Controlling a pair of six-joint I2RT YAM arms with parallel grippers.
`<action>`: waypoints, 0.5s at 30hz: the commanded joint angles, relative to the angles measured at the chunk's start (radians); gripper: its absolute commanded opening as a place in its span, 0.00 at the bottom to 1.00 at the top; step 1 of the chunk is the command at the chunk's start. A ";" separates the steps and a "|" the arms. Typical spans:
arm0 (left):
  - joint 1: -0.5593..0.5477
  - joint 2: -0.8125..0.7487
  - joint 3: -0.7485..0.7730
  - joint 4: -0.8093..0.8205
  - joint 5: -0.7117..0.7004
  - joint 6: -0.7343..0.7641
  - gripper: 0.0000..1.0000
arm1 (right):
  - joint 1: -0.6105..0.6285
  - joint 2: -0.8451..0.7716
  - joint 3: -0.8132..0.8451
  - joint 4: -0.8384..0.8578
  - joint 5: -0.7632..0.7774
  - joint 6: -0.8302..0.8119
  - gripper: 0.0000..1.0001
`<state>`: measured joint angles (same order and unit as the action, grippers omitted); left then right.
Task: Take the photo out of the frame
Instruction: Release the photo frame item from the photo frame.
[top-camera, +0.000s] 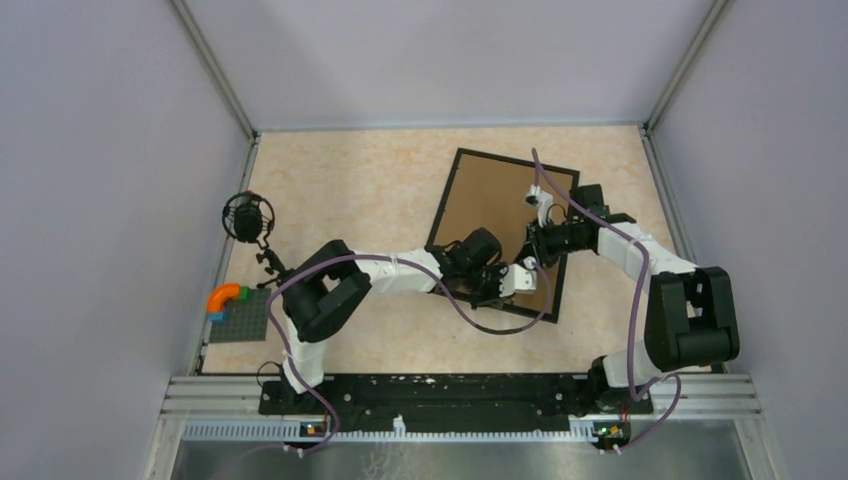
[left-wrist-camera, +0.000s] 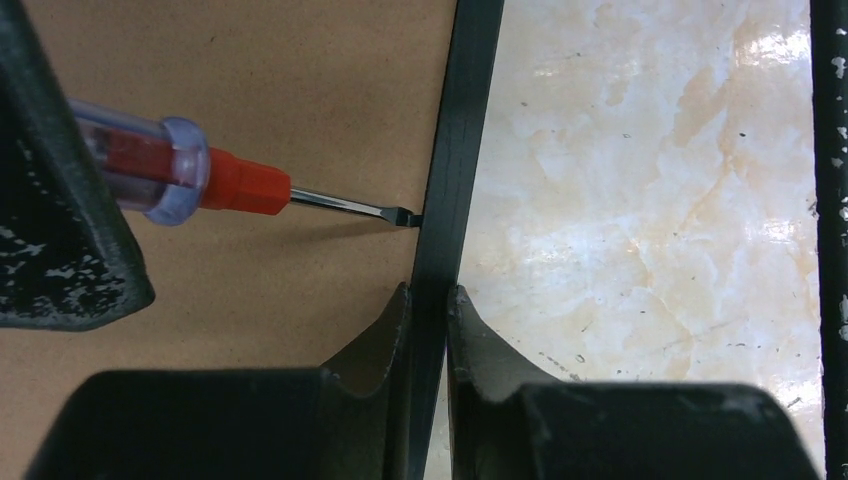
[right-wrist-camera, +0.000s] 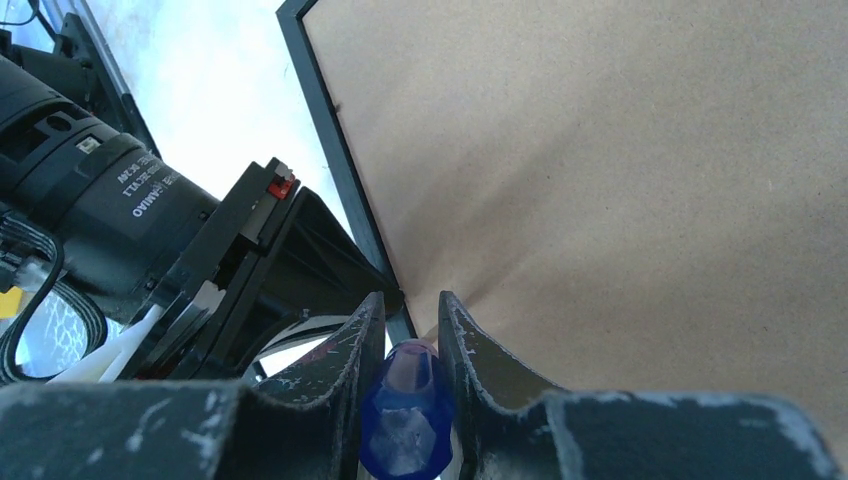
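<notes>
The frame (top-camera: 443, 198) lies face down on the table, its brown board back (top-camera: 490, 200) up. The photo is hidden. My left gripper (top-camera: 500, 283) is shut on the frame's black rim (left-wrist-camera: 445, 180) at its near edge; one of its fingers (left-wrist-camera: 385, 335) rests on the board side, the other on the table side. My right gripper (top-camera: 535, 250) is shut on a screwdriver (left-wrist-camera: 235, 183) by its clear blue handle (right-wrist-camera: 405, 405). The screwdriver's flat tip (left-wrist-camera: 405, 217) touches the seam between board and rim, just ahead of my left fingers.
A grey baseplate with orange, green and blue bricks (top-camera: 238, 315) lies at the left edge. A black round device on a stand (top-camera: 247, 217) stands behind it. Grey walls enclose the marble-patterned table (top-camera: 340, 190). A metal rail (top-camera: 450, 395) runs along the near edge.
</notes>
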<state>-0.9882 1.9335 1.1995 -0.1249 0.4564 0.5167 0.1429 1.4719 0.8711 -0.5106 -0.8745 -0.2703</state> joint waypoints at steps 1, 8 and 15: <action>0.079 0.058 0.040 0.046 -0.173 -0.005 0.03 | 0.041 -0.033 0.007 -0.081 -0.075 0.040 0.00; 0.122 0.088 0.084 0.044 -0.177 -0.009 0.02 | 0.043 -0.006 0.020 -0.036 -0.068 0.070 0.00; 0.149 0.115 0.115 0.038 -0.170 -0.025 0.02 | 0.058 -0.014 0.023 -0.009 -0.048 0.120 0.00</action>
<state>-0.9085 1.9934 1.2873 -0.1589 0.4973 0.4679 0.1555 1.4670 0.8856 -0.4164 -0.8330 -0.2516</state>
